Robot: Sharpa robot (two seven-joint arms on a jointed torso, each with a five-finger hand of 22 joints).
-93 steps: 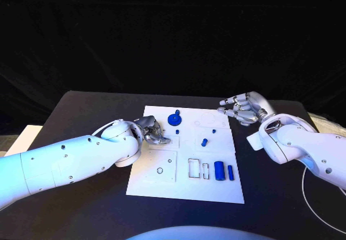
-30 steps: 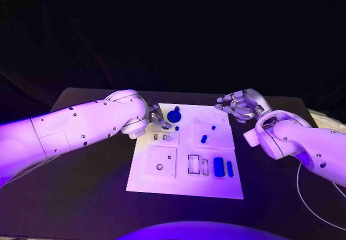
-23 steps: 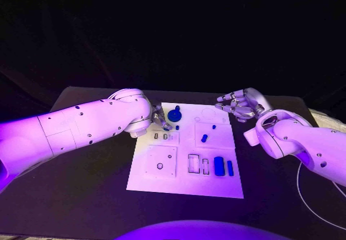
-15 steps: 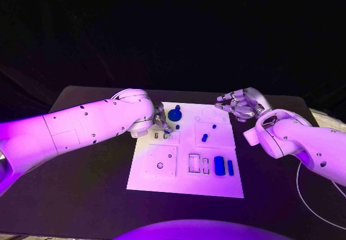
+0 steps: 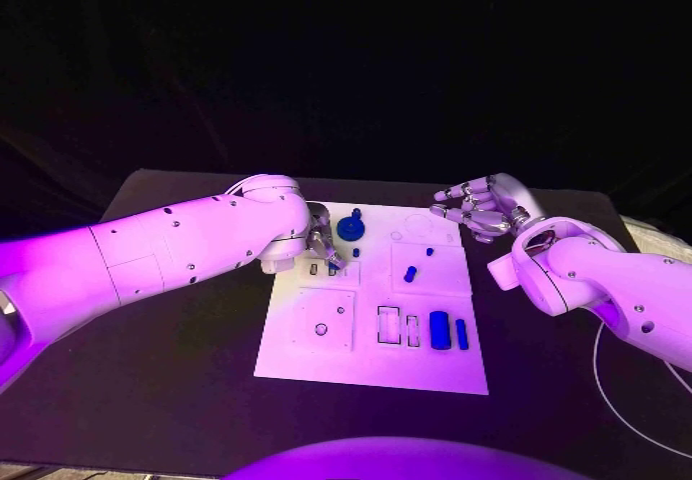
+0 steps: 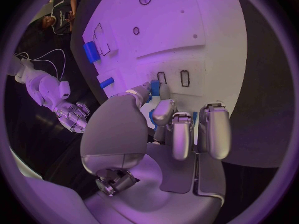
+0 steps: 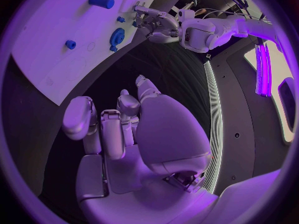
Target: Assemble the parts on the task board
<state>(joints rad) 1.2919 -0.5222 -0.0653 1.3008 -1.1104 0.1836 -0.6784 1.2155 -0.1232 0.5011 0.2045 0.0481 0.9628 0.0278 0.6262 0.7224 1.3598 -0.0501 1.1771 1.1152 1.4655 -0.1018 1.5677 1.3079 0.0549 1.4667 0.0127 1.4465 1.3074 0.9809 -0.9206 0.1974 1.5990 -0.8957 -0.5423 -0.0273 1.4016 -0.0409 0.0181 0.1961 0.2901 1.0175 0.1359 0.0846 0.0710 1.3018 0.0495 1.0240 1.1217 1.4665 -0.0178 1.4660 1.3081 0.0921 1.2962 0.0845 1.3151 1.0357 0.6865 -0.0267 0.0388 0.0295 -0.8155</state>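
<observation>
White board (image 5: 372,355) is laid flat mid-surface (image 5: 173,400), long axis running away from the robot.

Left hand (image 5: 320,246) is set over the board's far-left part, next to two small slots. In the left wrist view a small blue peg (image 6: 156,88) is pinched between thumb and a finger, just beside the slots (image 6: 173,77); other fingers (image 6: 214,129) are curled down over the board.

Right hand (image 5: 476,211) is held off the board's far-right corner, above the surface, fingers curled in, nothing seen in it; also seen in the left wrist view (image 6: 70,115).

Parts on the board:
- blue round knob piece (image 5: 351,229) near the far edge, just beside the left hand
- small blue peg (image 5: 430,251) toward the far right
- short blue piece (image 5: 410,273) in the middle
- thick blue cylinder (image 5: 438,331) and thin blue bar (image 5: 462,334) side by side near the right edge, next to the rectangular cut-outs (image 5: 388,325)
- ring-shaped hole (image 5: 320,329) on the near-left panel
</observation>
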